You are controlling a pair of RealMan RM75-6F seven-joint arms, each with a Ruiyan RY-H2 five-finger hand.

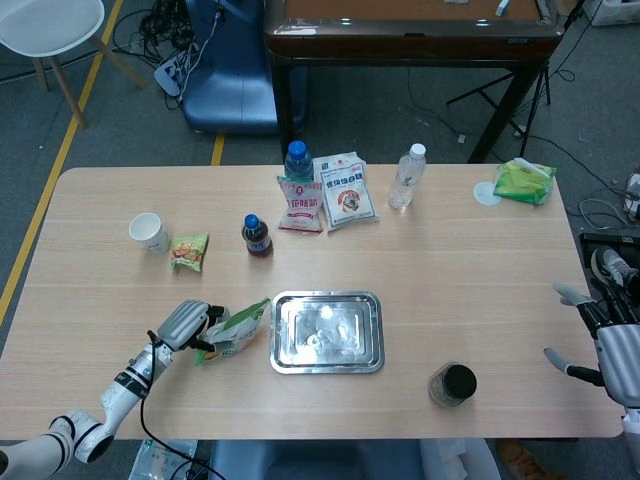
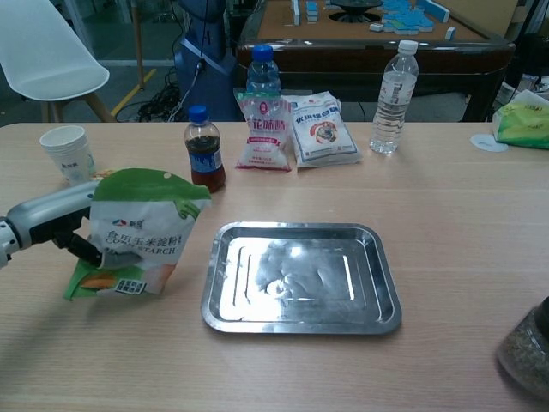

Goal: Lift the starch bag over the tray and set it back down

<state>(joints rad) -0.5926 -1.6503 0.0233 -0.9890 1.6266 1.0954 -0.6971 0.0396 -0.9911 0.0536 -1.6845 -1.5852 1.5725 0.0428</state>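
Note:
The starch bag, white with a green top, is gripped from its left side by my left hand and tilts, raised just off the table left of the tray. In the head view the starch bag leans beside my left hand. The steel tray lies flat and holds nothing; it is also visible in the head view as the tray. My right hand hangs open off the table's right edge, holding nothing.
A cola bottle, paper cup and snack packet stand behind the bag. Two pouches and water bottles line the far side. A dark jar sits right of the tray; a green pack lies far right.

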